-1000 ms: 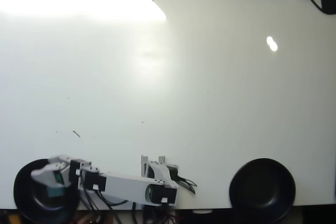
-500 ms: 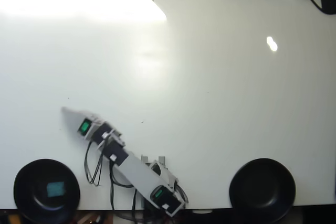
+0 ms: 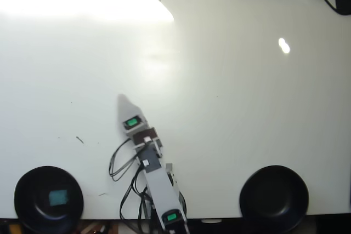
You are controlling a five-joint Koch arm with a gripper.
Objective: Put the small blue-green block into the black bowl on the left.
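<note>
The block [image 3: 58,197] sits inside the left bowl [image 3: 22,190] at the desk's near-left corner, so it looks done. The gripper [image 3: 122,100] points mid-desk, and I can't tell if it's apart or together. Only real risk: those loose cables [image 3: 118,163] snagging if the arm swings back.

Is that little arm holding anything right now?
Nothing: the gripper points over bare table, and the small blue-green block lies in the black bowl.
</note>
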